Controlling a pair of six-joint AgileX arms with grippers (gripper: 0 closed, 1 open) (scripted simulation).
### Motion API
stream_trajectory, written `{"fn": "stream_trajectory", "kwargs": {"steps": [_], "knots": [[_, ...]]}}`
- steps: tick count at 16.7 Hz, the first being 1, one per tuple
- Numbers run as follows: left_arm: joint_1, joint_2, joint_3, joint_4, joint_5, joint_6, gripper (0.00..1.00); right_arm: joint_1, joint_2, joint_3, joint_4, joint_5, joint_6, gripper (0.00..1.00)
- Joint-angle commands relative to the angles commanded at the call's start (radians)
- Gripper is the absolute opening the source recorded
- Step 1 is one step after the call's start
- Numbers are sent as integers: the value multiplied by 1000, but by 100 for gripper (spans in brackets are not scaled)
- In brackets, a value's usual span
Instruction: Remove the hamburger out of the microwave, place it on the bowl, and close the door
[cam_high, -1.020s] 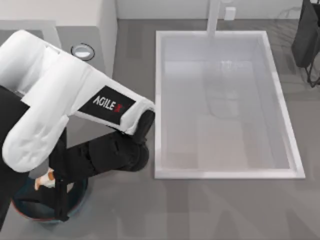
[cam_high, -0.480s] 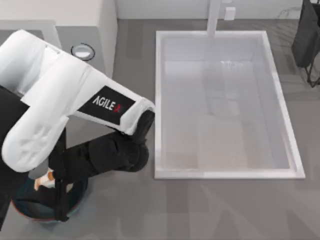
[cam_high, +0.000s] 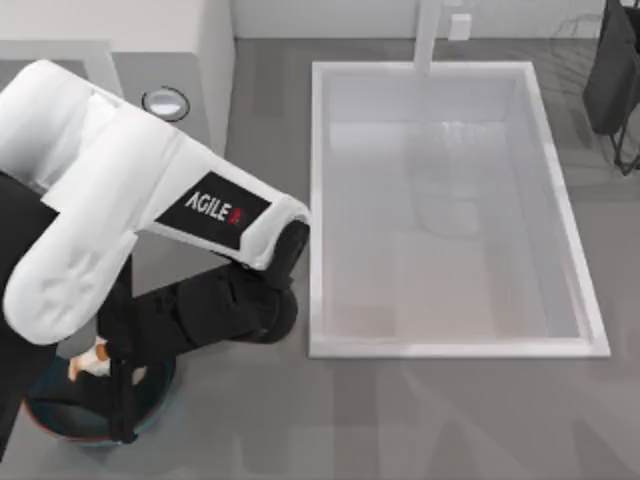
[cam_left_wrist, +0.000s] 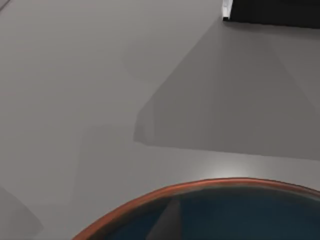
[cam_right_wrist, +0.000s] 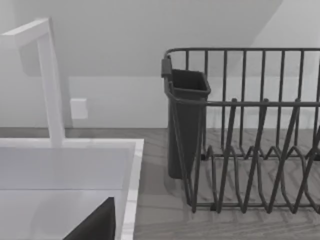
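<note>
One arm is working at this moment, the left arm (cam_high: 120, 220), which reaches from the left side of the desk (cam_high: 400, 420) down toward the near left corner. Its black wrist and the left gripper (cam_high: 105, 375) hang over the bowl (cam_high: 160, 395), a dark teal bowl with a thin reddish-brown rim that stands near the front left corner of the desk. The hamburger (cam_high: 90, 360), a small pale lump with orange edges, is seen just beside the black gripper parts, above the left part of the bowl; it seems to sit between the jaws, but the arm covers most of it, so I cannot tell if the jaws hold it tightly or have some gap. From the left wrist view, the rim of the bowl (cam_left_wrist: 200, 187) curves across the lower part, with the blue inside below it and grey desk around it. The microwave (cam_high: 190, 60) stands at the far left of the desk, off-white, with one round silver-rimmed knob (cam_high: 165, 102) visible on its grey panel. A white sink basin (cam_high: 455, 210) lies in the middle of the desk, well apart from the bowl. From the right wrist view, a dark wire dish rack (cam_right_wrist: 250, 150) with a dark cup holder (cam_right_wrist: 187, 120) stands beside the sink edge (cam_right_wrist: 131, 190).
</note>
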Motion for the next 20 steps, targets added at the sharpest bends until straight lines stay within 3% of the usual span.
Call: {"fn": "stream_trajectory", "kwargs": {"steps": [6, 11, 15, 20], "knots": [[-11, -48, 4, -21, -22, -50, 100, 0, 0, 0, 0, 0, 0, 100], [39, -195, -119, 125, 37, 100, 100, 0, 0, 0, 0, 0, 0, 100], [124, -492, -322, 392, 137, 408, 100, 0, 0, 0, 0, 0, 0, 100], [259, -994, -624, 797, 294, 1011, 100, 0, 0, 0, 0, 0, 0, 100]]}}
